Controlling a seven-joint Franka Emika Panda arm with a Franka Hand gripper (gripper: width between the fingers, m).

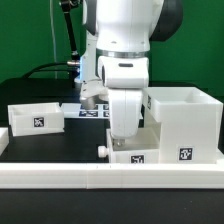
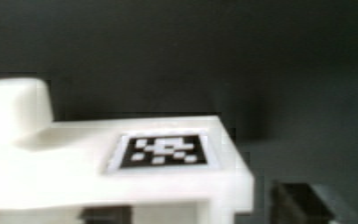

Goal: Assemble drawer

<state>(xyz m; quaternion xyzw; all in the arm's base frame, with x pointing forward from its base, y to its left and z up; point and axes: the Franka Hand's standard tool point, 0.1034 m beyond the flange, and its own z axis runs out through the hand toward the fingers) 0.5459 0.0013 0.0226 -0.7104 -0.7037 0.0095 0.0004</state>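
Observation:
The drawer's large white casing [image 1: 186, 122] stands at the exterior view's right, with a tag low on its front. One small open-top tray [image 1: 35, 117] sits at the left. A second tray [image 1: 131, 156] lies against the front rail beside the casing. My gripper [image 1: 121, 133] is lowered right onto this tray's back part. In the wrist view, the tray's white tagged face [image 2: 167, 152] fills the lower frame. One dark finger [image 2: 311, 200] shows beside it. White plastic lies where the jaws are, but they are opening and do not clamp it.
The long white rail [image 1: 100, 179] borders the table's front. The marker board [image 1: 90, 111] lies flat at the back behind the arm. A small white knob [image 1: 103, 150] sticks out at the near tray's left end. Black cables hang at the back left.

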